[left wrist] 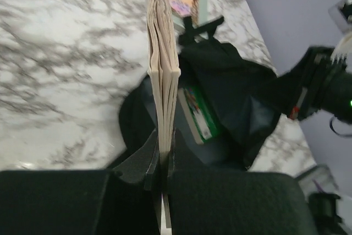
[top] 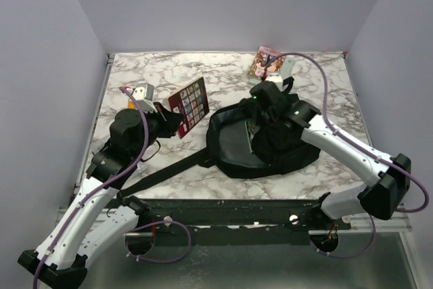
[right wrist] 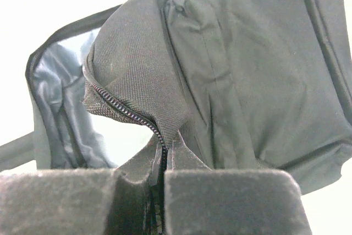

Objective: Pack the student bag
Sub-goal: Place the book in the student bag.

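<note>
The student bag (top: 270,150), a black fabric backpack, lies open on the marble table right of centre. A green-covered book (top: 251,130) shows inside its mouth, and also in the left wrist view (left wrist: 201,115). My right gripper (top: 262,114) is shut on the bag's zippered opening edge (right wrist: 132,111), and the fabric rises from between its fingers (right wrist: 190,160). My left gripper (top: 166,114) is shut on a thin red-covered book with a grid of pictures (top: 189,105). It holds the book upright just left of the bag. In the left wrist view, that book (left wrist: 163,64) is edge-on between the fingers (left wrist: 144,160).
A colourful booklet (top: 265,62) and a pale box (top: 287,67) lie at the table's back, behind the bag. A long black strap (top: 169,174) runs from the bag toward the front left edge.
</note>
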{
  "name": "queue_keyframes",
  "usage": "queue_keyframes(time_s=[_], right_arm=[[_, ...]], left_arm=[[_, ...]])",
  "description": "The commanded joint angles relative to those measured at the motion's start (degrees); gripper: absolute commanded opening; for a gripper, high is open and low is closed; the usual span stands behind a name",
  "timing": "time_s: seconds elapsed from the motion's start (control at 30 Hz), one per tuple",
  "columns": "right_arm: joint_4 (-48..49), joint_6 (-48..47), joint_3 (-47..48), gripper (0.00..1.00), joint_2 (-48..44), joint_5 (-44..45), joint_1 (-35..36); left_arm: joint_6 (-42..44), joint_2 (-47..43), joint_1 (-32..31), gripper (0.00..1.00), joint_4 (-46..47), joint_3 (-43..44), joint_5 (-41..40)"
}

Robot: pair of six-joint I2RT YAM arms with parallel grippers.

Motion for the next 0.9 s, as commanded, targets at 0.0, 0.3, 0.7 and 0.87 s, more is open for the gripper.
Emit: queue_keyframes(time_s=[0.0,0.3,0.7,0.87], right_arm=[[8.16,-2.44,-2.59,0.01,-5.41,-12.77,-6.26],[10.96,-0.22,-4.39,0.01,-8.30,-21.78,-11.19],[12.72,1.22,-4.61,0.01,-11.87,-25.06,-11.26],[12.48,1.44,-4.29,0.01,-12.64,-25.31,-11.28]], left_arm=[[-16.57,-0.66,0.45,0.00,-2.80,-2.06,17.43],[-29.15,4.50,0.54,0.00,9.29,-9.17,33.91],[-37.66,25.06,0.06,0.00,24.17,-9.28,38.11],[-42.36,34.06,-3.26,0.00,32.71,-6.56,34.46]])
